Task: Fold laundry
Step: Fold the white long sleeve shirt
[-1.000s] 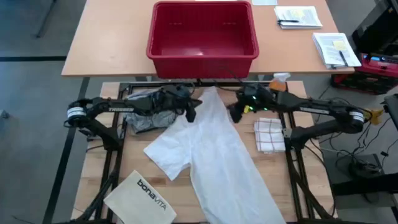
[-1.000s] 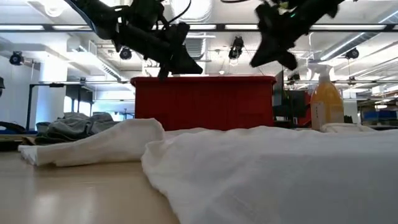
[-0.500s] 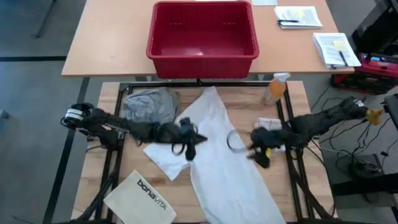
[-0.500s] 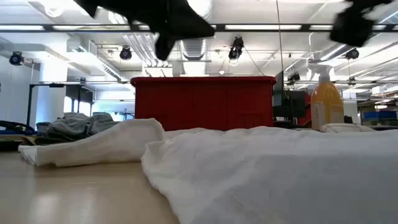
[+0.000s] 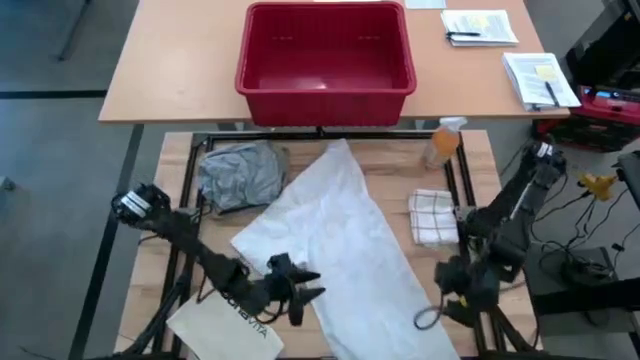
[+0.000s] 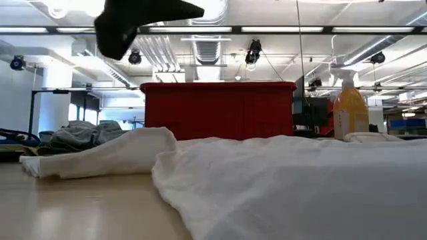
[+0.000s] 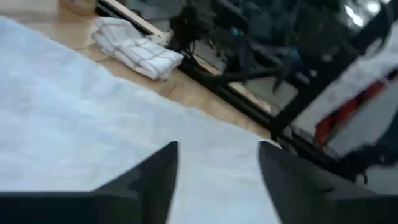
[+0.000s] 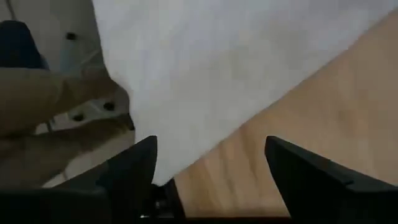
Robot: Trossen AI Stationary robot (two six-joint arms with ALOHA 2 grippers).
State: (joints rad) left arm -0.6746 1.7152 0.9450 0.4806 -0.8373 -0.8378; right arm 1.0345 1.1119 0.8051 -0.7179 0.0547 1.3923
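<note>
A large white shirt (image 5: 345,240) lies spread out slantwise on the wooden table, from the far middle to the near right. It also fills the front of the low view (image 6: 293,180). A crumpled grey T-shirt (image 5: 240,175) rests on the table at the far left. My left gripper (image 5: 308,285) is open by the shirt's near left edge, and its fingers (image 7: 155,177) stand over the white cloth (image 7: 93,118). My right gripper (image 5: 447,300) is open at the shirt's near right edge (image 8: 186,81), over bare wood.
A folded checked cloth (image 5: 432,215) lies right of the shirt. A spray bottle (image 5: 442,142) stands at the far right. A stiff white bag printed "bonavita" (image 5: 225,320) lies near left. A red bin (image 5: 325,60) sits on the far table, with papers (image 5: 540,78) to its right.
Both grippers have swung from the shirt's far end toward the table's near edge. The left has gone along the shirt's left side, the right along its right side. The shirt lies as before.
</note>
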